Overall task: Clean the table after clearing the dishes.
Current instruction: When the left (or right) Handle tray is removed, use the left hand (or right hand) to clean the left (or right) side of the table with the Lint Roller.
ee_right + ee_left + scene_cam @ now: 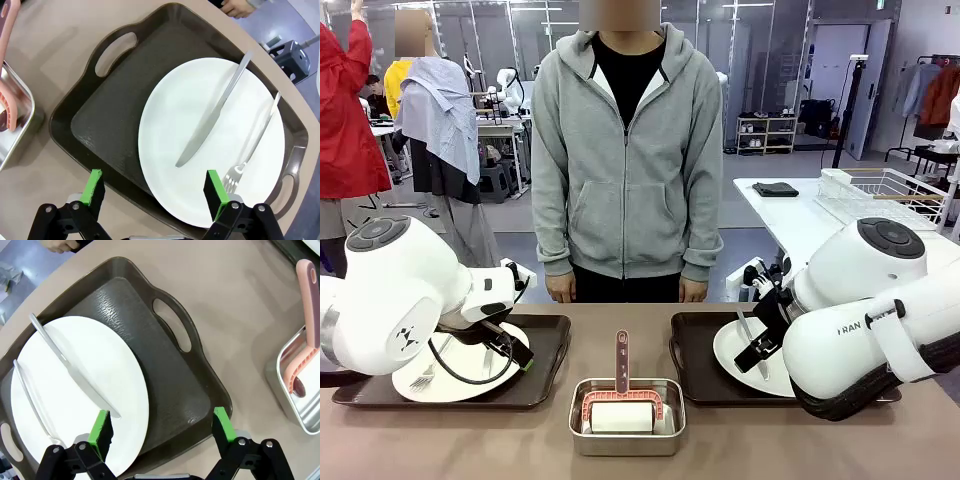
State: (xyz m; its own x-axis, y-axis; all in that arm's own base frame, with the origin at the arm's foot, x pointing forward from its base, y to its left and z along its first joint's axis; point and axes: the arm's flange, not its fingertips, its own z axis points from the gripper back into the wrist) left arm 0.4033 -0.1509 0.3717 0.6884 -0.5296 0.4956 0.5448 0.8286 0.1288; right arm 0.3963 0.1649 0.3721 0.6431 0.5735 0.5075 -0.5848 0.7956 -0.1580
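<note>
Two wide-open, empty claws: left claw (162, 424) over the left plate's (75, 390) rim, right claw (155, 184) over the right plate's (210, 125) rim.

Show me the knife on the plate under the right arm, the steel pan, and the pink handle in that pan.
knife (215, 111): right wrist view, middle of its length, on the white plate.
steel pan (626, 446): front view, its near wall.
pink handle (621, 358): front view, midway along the handle.

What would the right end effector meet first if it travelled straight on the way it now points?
Probably the white plate on its dark tray, near the knife tip; the open right end effector hangs above, depth unclear.
</note>
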